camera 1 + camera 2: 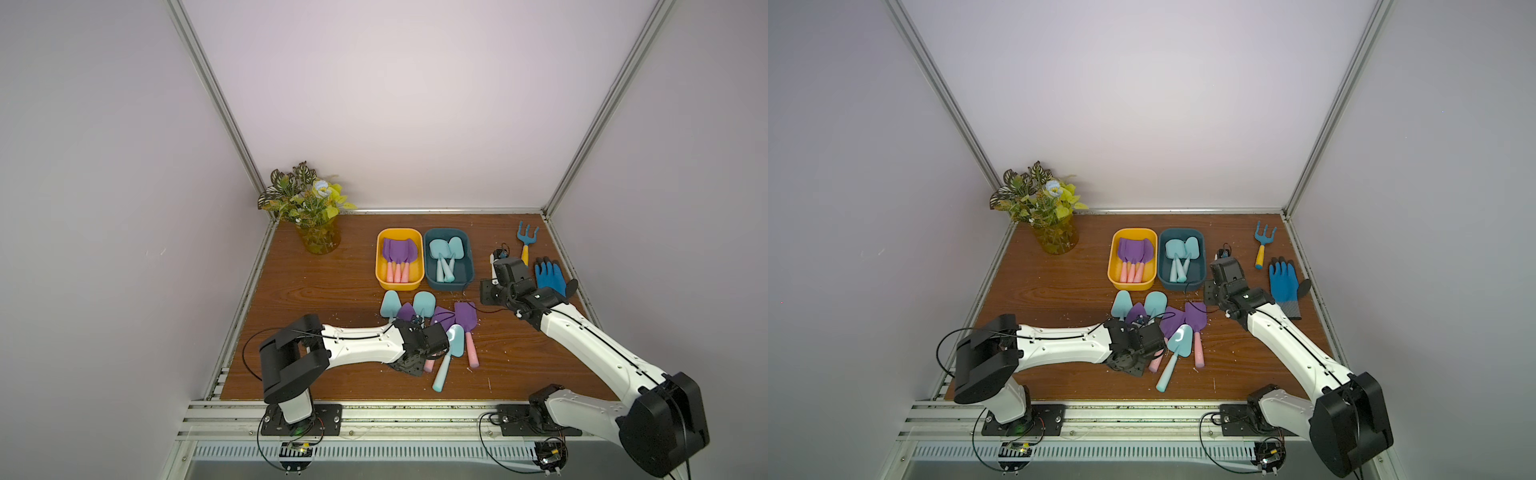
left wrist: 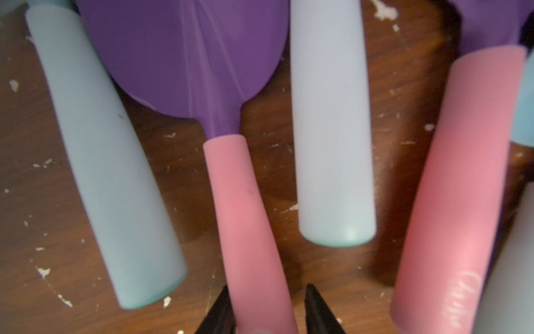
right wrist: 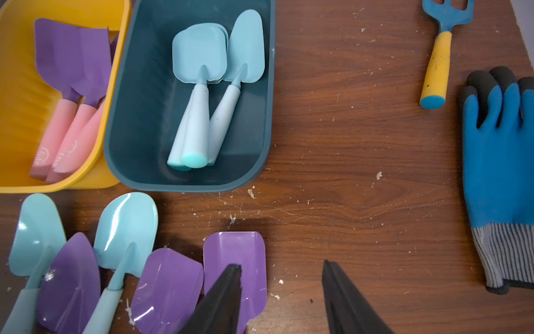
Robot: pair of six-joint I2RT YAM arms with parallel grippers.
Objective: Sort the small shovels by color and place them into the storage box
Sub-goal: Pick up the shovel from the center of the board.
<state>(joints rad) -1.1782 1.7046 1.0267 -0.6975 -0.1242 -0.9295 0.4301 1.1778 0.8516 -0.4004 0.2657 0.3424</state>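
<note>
Because the wrist housing covers the left gripper point(image 2: 267, 313) in both top views, only the left wrist view shows how it stands. Two black fingertips point(image 2: 315, 309) straddle the pink handle of a purple shovel point(image 2: 239, 208), one against it and the other a sliver clear, so the handle is bracketed but not clamped. That close view cuts off the blade tips and the fingers' upper parts. Two light-blue handles point(image 2: 332, 130) flank the pink one, and a second pink handle point(image 2: 456, 188) lies beyond. This loose heap point(image 1: 464, 318) lies on the table point(image 1: 316, 291) just on the robot's side of the teal box point(image 1: 449, 286). In the top views some of its handles vanish under the left arm.

The right gripper point(image 3: 281, 264) hovers beside the teal box, on the side away from the yellow box point(image 1: 380, 266), its fingers spread with bare wood and the edge of a purple blade between them. Its wrist view shows three light-blue shovels point(image 3: 199, 57) inside the teal box. Purple ones point(image 3: 75, 57) lie in the yellow box touching it, which is cropped at the frame edge. A rake point(image 1: 525, 239) and a blue glove point(image 1: 548, 278) lie farther out on the gripper's side. A potted plant point(image 1: 307, 203), seen only in the top views, stands well beyond the yellow box.
</note>
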